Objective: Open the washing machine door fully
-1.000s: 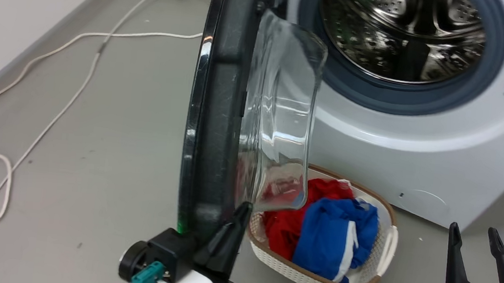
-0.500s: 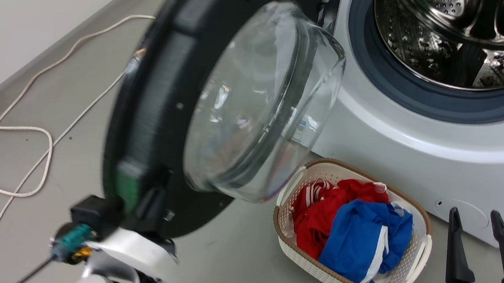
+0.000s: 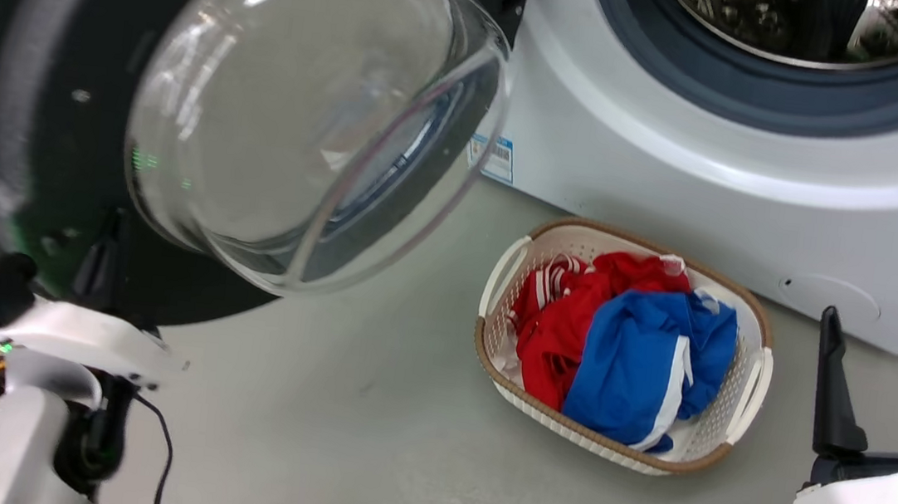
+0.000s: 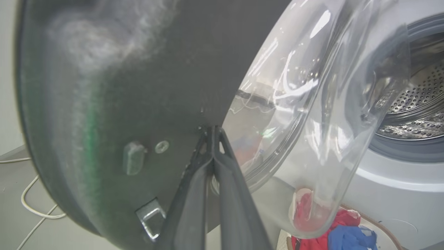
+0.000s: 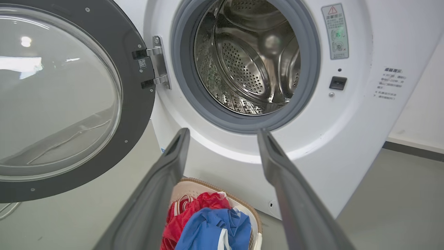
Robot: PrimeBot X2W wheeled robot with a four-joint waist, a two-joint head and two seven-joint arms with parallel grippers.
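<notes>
The washing machine door (image 3: pixel 13 114) stands swung wide at ten o'clock in the head view, with the left tool (image 4: pixel 212 131) clenched, tips against the door's black inner face, and the right tool (image 3: pixel 872 317) released at four o'clock near the laundry basket (image 3: pixel 756 384).

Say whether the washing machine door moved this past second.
Yes. The washing machine door has swung wider open, leftward away from the white machine front, from edge-on to showing its inner face.

Warning triangle (image 5: pixel 332 9) on machine label (image 5: pixel 335 41)
</notes>
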